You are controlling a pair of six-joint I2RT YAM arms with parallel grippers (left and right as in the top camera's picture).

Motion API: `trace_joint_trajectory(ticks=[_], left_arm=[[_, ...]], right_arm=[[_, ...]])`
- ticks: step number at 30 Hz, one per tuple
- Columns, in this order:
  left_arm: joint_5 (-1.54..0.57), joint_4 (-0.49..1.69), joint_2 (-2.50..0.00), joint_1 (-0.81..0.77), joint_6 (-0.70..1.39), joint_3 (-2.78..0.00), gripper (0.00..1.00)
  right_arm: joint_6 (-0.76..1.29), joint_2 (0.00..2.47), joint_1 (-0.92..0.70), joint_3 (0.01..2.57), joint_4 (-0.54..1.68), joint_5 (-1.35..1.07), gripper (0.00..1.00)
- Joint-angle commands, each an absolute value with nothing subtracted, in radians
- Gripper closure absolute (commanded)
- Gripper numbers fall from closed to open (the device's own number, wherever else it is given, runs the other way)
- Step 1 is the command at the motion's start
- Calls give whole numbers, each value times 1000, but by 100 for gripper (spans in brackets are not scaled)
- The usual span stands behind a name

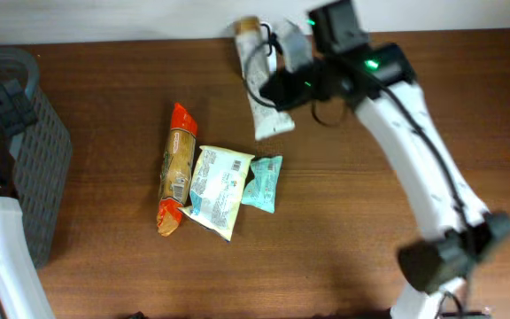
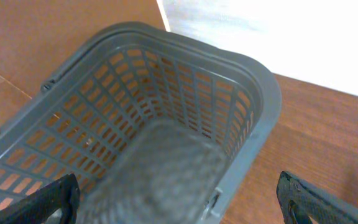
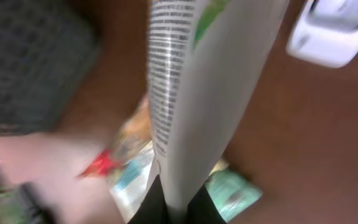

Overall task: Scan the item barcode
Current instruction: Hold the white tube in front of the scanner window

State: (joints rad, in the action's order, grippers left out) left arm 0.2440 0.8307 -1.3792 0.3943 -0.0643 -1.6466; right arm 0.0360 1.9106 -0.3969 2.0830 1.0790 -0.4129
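The white pouch (image 3: 210,93) hangs above the far edge of the tabletop (image 1: 326,221), pinched at its lower edge by the right jaws, which are pressed tight on the film. Its printed face with fine lines of text is turned at a slant toward the wrist camera. A white device (image 3: 337,31), probably the scanner, sits just beside it. The pouch looks light and floppy, a flat sachet of thin film that would likely sag or twist if held by one corner. A grip on the sealed flat margin seems best, well clear of any printed code so that the fingers do not cover it. The film may be slick, so a firm pinch is wise. I cannot tell where the barcode is. The left jaws are spread wide and empty over the grey basket (image 2: 166,93). An orange packet (image 1: 177,168), a yellow-white pouch (image 1: 215,188) and a teal packet (image 1: 262,183) lie together mid-tabletop, well apart from the held item.
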Motion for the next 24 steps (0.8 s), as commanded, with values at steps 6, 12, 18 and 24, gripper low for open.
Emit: trace_joint_trajectory(ticks=[6, 12, 18, 24], left_arm=[[248, 833, -1380, 396, -77, -1653, 1], [248, 833, -1380, 396, -77, -1653, 1], [248, 833, -1380, 396, -77, -1653, 1], [248, 833, -1380, 396, -77, -1653, 1]], right_arm=[[-360, 2315, -536, 2231, 718, 627, 96], [-616, 2475, -519, 2230, 388, 809, 96], [-781, 2563, -501, 2229, 155, 846, 96], [-797, 2588, -502, 2229, 152, 847, 96]])
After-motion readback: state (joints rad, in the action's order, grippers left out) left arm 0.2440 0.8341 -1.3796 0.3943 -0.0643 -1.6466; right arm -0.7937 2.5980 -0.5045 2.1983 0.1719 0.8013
